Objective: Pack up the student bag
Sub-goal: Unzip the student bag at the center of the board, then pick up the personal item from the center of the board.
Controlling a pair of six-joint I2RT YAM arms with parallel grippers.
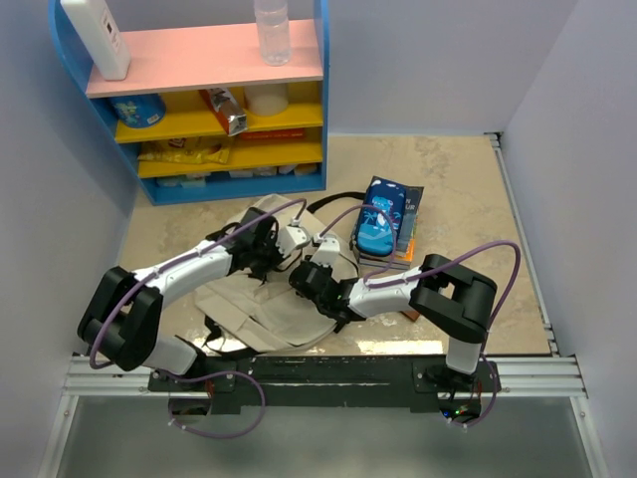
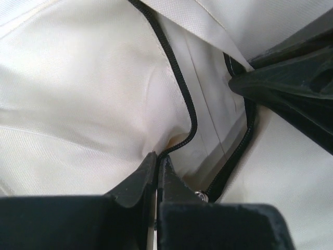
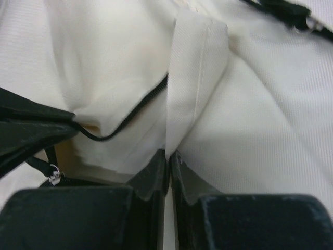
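Seemingly marbled, the pale-walled table [image 1: 460,184] bears the student bag [image 1: 257,317].

Fingers [image 3: 154,178] tight on student bag [image 3: 260,114]

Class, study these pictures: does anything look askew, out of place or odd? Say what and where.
The bag lies flat and rumpled, straps splayed, with the left gripper and right gripper each shut on a fold of cloth by its zip. On the shelf, a snack packet leans askew. Nothing looks spilled or damaged.
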